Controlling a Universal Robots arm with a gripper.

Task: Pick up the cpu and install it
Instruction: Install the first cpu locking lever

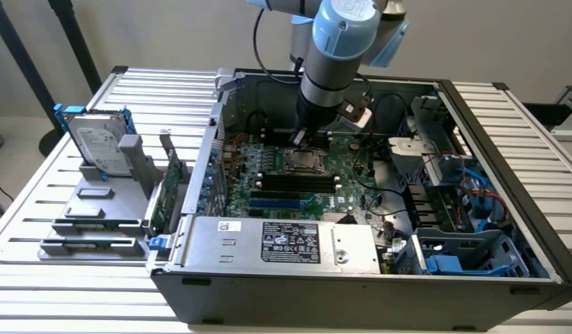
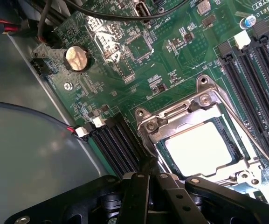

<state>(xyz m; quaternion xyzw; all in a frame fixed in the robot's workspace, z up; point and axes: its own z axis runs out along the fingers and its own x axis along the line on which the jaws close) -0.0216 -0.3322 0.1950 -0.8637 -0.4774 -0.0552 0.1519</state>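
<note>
A: The fingers (image 2: 149, 175) of the gripper (image 2: 148, 179) were pressed together with nothing between them, their tips just beside one edge of the motherboard's socket frame (image 2: 204, 140), in the wrist view.

B: And the cpu (image 2: 198, 150)?

A: It lay flat inside that socket frame, its bright metal top facing up, the steel frame bordering it on all sides and a thin latch lever (image 2: 253, 135) running along the frame's far side.

B: What surrounded the socket frame?

A: Black memory slots (image 2: 118, 144) stood close on the gripper's side of the frame, and more memory slots (image 2: 260, 79) ran along the opposite side. A round coin battery (image 2: 77, 58) sat well apart from the frame, across a stretch of green board.

B: How did the wider scene look?

A: In the exterior view, the arm (image 1: 337, 62) reached down into the open computer case (image 1: 360, 278), the gripper (image 1: 302, 139) directly above the socket frame (image 1: 305, 161). Well away from the frame, outside the case wall, a hard drive (image 1: 96, 142) with blue brackets stood upright on a grey holder (image 1: 100, 216), with a green circuit card (image 1: 170, 184) between it and the case.
</note>
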